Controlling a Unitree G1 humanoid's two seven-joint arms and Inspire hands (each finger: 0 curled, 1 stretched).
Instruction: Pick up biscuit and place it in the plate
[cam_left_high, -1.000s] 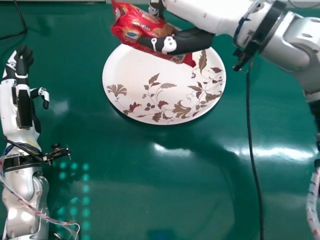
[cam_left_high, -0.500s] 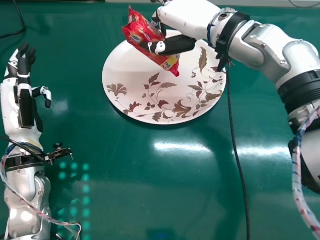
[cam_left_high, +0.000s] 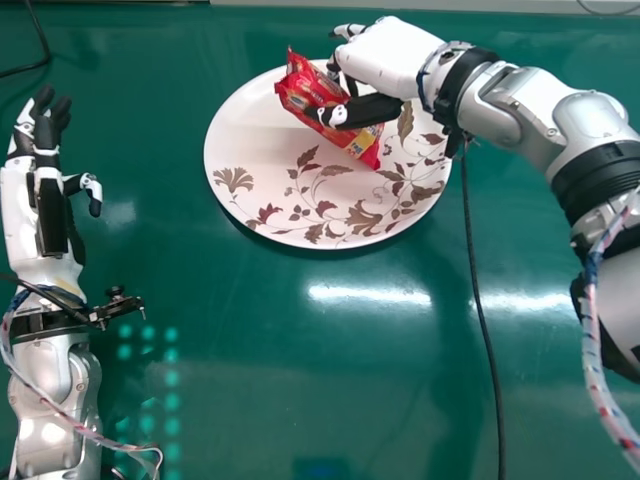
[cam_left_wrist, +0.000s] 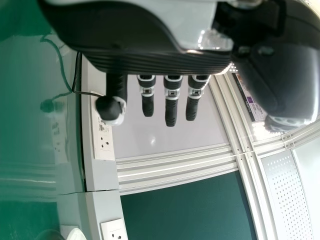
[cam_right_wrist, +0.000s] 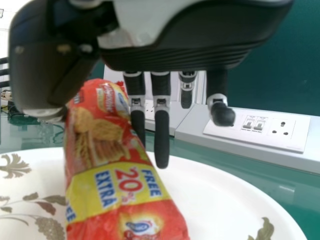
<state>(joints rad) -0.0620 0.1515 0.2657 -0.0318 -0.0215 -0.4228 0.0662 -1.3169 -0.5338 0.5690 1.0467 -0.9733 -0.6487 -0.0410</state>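
Observation:
In the head view my right hand (cam_left_high: 385, 55) is over the plate's upper right part, its thumb across the red biscuit packet (cam_left_high: 308, 92). The packet slants over the white, leaf-patterned plate (cam_left_high: 265, 185); whether its lower end touches the plate cannot be told. In the right wrist view the packet (cam_right_wrist: 117, 175) lies between the thumb and fingers of my right hand (cam_right_wrist: 161, 120), with the plate (cam_right_wrist: 215, 200) behind and below. My left hand (cam_left_high: 48, 190) rests idle at the far left, fingers straight; the left wrist view shows this hand (cam_left_wrist: 171, 102) too.
A black cable (cam_left_high: 483, 320) runs down the green table (cam_left_high: 300, 400) right of the plate. Another cable (cam_left_high: 45, 45) is at the upper left corner. Wall sockets (cam_right_wrist: 260, 127) stand beyond the table's edge in the right wrist view.
Since the first frame, my right hand and the packet have come down nearer the plate, and the packet has turned steeper. Lately both shifted right. The left hand has stayed nearly still.

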